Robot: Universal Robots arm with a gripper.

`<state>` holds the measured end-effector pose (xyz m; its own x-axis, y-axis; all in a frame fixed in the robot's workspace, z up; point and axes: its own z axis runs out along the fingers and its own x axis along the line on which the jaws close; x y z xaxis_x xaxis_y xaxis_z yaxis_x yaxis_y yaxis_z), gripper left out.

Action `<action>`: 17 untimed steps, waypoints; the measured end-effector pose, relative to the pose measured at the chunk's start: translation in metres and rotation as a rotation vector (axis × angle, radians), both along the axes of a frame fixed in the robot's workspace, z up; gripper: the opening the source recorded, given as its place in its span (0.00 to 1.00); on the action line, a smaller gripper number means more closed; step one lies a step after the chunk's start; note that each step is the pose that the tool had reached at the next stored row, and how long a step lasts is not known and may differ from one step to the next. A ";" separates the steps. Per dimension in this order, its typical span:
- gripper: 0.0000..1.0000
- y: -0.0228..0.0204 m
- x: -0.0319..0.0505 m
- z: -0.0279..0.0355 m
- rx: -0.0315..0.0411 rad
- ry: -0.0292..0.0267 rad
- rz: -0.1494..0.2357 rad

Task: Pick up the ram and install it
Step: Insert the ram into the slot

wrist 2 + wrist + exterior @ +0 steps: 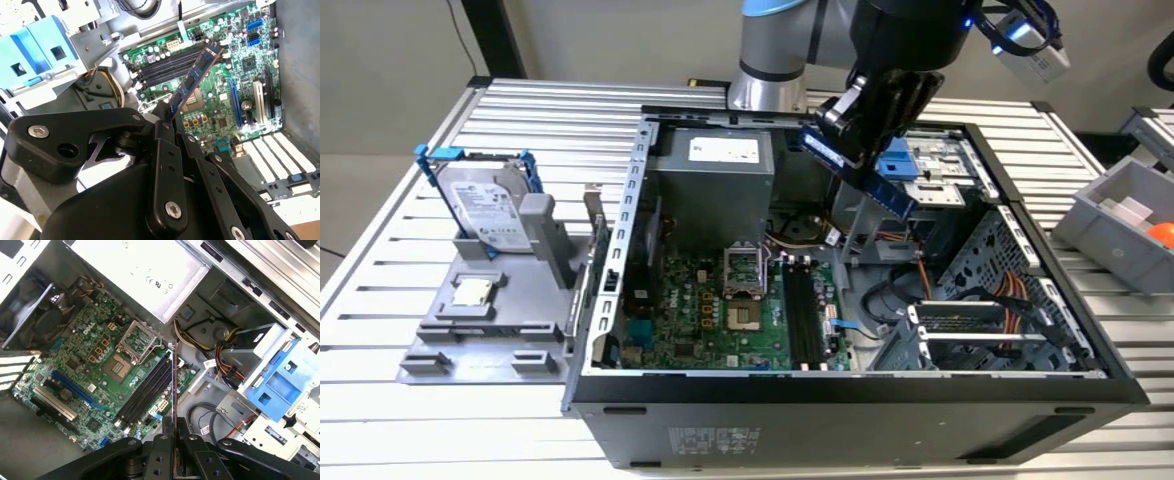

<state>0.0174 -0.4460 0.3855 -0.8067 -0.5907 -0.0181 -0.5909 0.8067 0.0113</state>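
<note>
Above the open computer case, the gripper is holding the ram in the air. Its jaws are pinching the stick near its middle, and one end is slanting down toward the motherboard. The ram is hanging tilted and well clear of the board, touching nothing but the gripper.

In the second wrist view, the black fingers are clamping the ram, which is reaching out over the dark memory slots. In the first wrist view the ram is showing edge-on, running at a clear angle to the memory slots, with the processor socket just beside them.

On the exterior view's left, outside the case, a hard drive in a blue frame is standing on a grey holder, and a small square processor chip is lying on that holder.
</note>
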 end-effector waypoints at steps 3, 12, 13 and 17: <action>0.00 0.0000 0.0000 0.0000 -0.0001 0.0000 -0.028; 0.00 0.0000 0.0000 0.0000 -0.0001 0.0000 -0.111; 0.00 0.0000 0.0000 0.0000 0.0000 0.0000 -0.120; 0.00 0.0000 0.0000 0.0000 0.0000 0.0000 -0.156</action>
<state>0.0174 -0.4459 0.3855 -0.8888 -0.4579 -0.0181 -0.4581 0.8888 0.0112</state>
